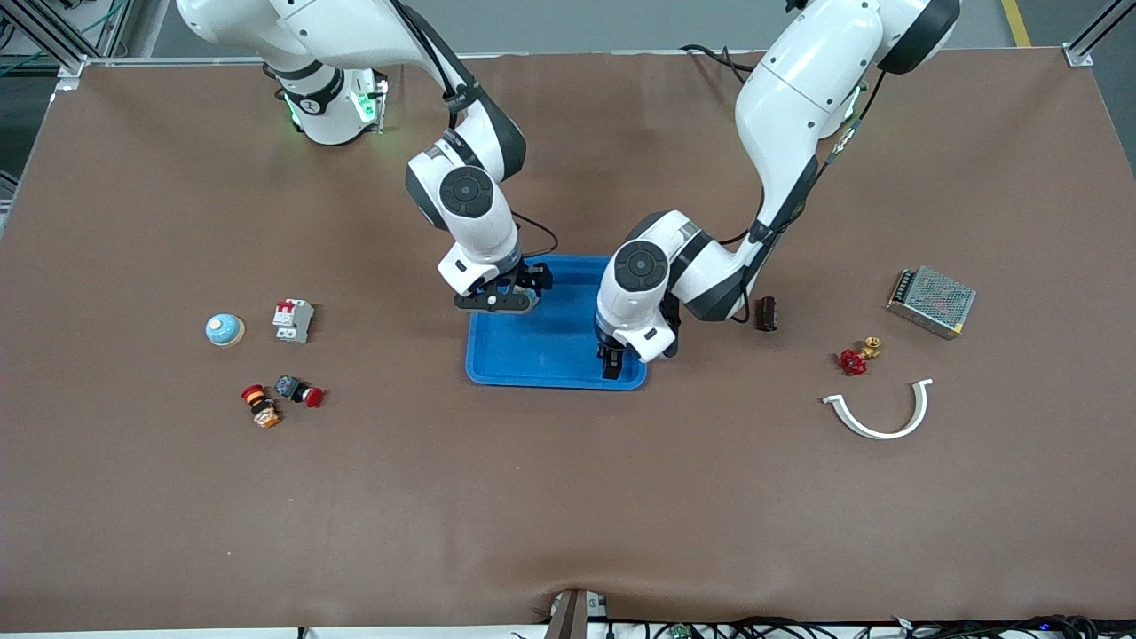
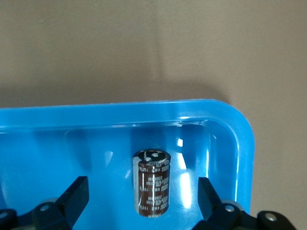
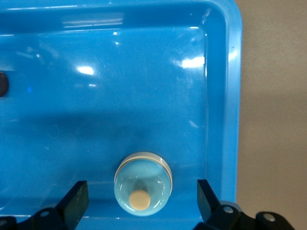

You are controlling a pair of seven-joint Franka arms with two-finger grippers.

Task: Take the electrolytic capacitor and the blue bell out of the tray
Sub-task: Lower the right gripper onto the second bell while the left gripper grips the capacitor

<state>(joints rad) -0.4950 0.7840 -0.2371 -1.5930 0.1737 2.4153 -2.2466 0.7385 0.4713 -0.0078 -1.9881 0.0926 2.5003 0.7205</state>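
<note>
blue plastic is what both arms hang over: the tray (image 1: 550,355) in the middle of the table. the left gripper (image 2: 144,201) is over the tray corner nearer the front camera, toward the left arm's end. its fingers (image 2: 74,196) are spread wide and hold nothing. the brown electrolytic capacitor (image 2: 153,182) lies on its side between them, close to the tray wall.

the right gripper (image 3: 141,203) is over the tray's edge farther from the front camera, toward the right arm's end. its fingers (image 3: 76,199) are wide open too, and empty. the blue bell (image 3: 143,183) sits in the tray between them, near the rim.

what could go wrong? the capacitor is round, so i think it may roll or squirt away if the fingers close a bit off its middle. a finger could also bump the tray wall and push the whole tray. the bell is smooth and domed, so it may slip if it is gripped too high. it might ring or tip.

there is another bell (image 1: 224,329) and another dark capacitor (image 1: 766,313) out on the table, easy to mix up.
</note>
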